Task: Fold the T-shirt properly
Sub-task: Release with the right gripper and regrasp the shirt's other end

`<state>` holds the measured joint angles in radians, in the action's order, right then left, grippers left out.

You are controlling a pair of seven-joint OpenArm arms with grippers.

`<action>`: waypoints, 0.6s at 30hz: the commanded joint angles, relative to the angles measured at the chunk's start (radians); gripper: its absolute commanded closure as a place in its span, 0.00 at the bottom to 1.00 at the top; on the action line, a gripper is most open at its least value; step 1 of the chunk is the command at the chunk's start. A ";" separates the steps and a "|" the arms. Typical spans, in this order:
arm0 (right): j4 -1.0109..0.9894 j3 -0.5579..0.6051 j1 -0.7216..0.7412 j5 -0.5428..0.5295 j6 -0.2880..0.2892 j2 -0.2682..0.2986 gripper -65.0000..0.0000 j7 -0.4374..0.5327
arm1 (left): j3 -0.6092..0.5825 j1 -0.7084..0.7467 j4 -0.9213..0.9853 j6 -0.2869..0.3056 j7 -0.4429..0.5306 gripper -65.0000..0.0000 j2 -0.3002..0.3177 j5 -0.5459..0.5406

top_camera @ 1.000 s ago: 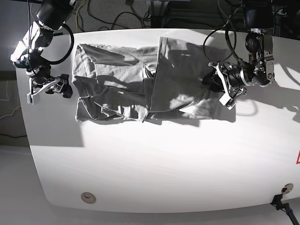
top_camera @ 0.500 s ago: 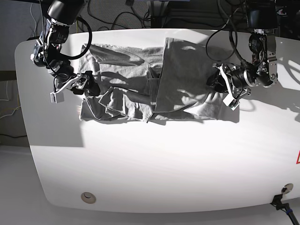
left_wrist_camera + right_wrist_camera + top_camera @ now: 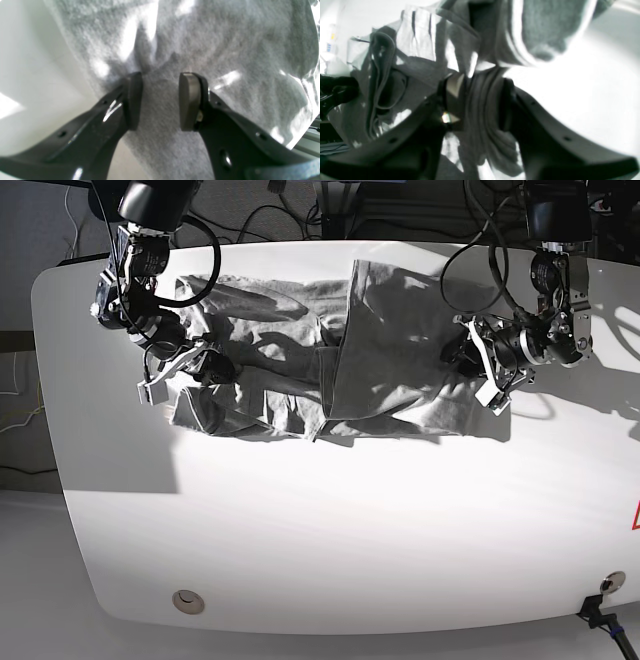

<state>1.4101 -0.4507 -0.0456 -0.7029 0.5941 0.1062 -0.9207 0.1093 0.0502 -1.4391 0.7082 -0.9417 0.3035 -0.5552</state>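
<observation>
Both pincers are raised above the table. Our right gripper (image 3: 480,100) has a thick bunched fold of the T-shirt (image 3: 330,360) packed between its fingers (image 3: 453,100), jaws drawn in against the wad, so we call that a pinch on the shirt; bright bare table (image 3: 582,87) lies just off its far finger. In the base view that gripper (image 3: 190,365) sits at the shirt's crumpled end. Our left gripper (image 3: 160,102) is over flat grey cloth, jaws partly apart with fabric filling the gap; we cannot tell whether the fingers (image 3: 187,102) clamp it or merely hover over it. White tabletop shows beside its near finger, and the shirt (image 3: 200,50) stretches ahead of the tips. From above, the shirt lies wrinkled across the table's far half, spanning from one gripper to the other (image 3: 480,370).
</observation>
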 commanded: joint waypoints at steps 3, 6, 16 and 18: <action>0.011 0.003 0.011 -0.010 0.005 0.008 0.93 0.013 | -0.001 0.001 -0.002 -0.010 -0.036 0.66 -0.003 0.037; 0.013 0.040 0.008 -0.010 0.005 0.005 0.83 0.013 | -0.001 0.001 -0.002 -0.010 -0.036 0.66 -0.010 0.037; 0.018 0.079 0.003 -0.013 0.003 0.000 0.49 0.013 | -0.003 0.001 -0.002 -0.010 -0.036 0.66 -0.011 0.037; 0.018 0.079 0.003 -0.013 0.003 0.000 0.38 0.013 | -0.003 0.001 -0.002 -0.010 -0.036 0.66 -0.010 0.037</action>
<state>1.4132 -0.3717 -0.0509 -0.7212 0.6025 0.0990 -0.9092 0.1104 0.0498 -1.4399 0.7044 -0.9409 0.2882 -0.5503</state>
